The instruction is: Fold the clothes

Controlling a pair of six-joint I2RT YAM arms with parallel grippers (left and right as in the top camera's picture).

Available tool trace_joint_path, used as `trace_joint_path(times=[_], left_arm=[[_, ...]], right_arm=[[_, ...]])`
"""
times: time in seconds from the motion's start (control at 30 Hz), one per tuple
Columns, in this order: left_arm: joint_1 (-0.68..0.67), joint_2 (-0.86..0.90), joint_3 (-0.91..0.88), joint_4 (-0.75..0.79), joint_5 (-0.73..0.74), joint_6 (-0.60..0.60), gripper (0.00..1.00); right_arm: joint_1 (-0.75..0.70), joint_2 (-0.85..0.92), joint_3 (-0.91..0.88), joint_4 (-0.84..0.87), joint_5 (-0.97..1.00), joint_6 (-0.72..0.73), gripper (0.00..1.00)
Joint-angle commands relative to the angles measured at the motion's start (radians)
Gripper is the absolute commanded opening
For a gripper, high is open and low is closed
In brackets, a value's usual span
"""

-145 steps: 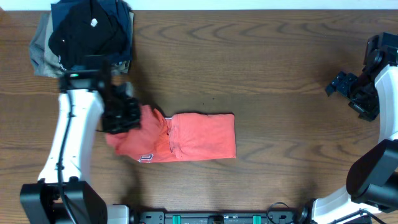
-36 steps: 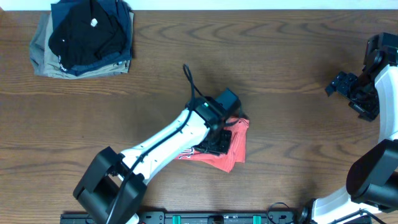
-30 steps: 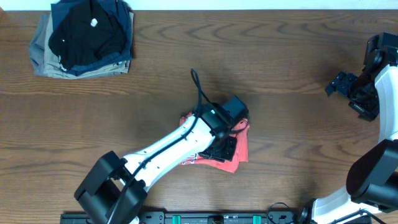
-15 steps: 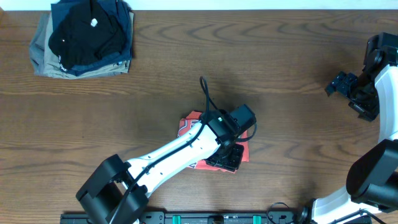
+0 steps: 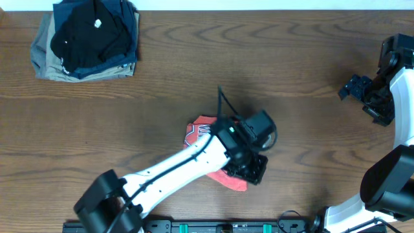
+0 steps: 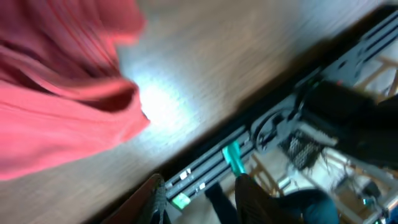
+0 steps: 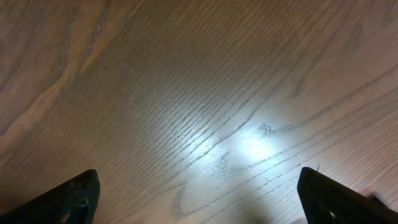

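My left arm is one long white link with black joints; a thin black cable loops at its 12 o'clock. My right arm matches: white shell, black joints.

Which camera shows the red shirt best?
Overhead: the folded shirt shows in place, though partly under the left arm. Left wrist shows only part of it, close up; right wrist shows none of it.

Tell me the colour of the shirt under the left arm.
Coral-red T-shirt; the left wrist view shows it best.
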Motion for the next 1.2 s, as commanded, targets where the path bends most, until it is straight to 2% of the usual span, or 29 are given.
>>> trace_joint_path(times=[0.0,0.17,0.63,1.0,1.1,1.17], left_arm=[[0.058,-0.032,0.04,0.005,-0.109,0.022,0.41],[0.127,-0.024,0.037,0.044,-0.233,0.023,0.42],[0.142,0.182,0.037,0.133,-0.231,0.023,0.48],[0.142,0.208,0.037,0.19,-0.232,0.042,0.48],[0.142,0.208,0.036,0.187,-0.232,0.042,0.47],[0.142,0.208,0.036,0.185,-0.232,0.042,0.34]], right_arm=[[-0.006,-0.008,0.004,-0.001,0.001,-0.008,0.99],[-0.006,-0.008,0.004,-0.001,0.001,-0.008,0.99],[-0.006,-0.008,0.004,-0.001,0.001,-0.008,0.99],[-0.006,-0.008,0.004,-0.001,0.001,-0.008,0.99],[-0.006,-0.008,0.004,-0.001,0.001,-0.008,0.99],[-0.006,-0.008,0.004,-0.001,0.001,-0.008,0.99]])
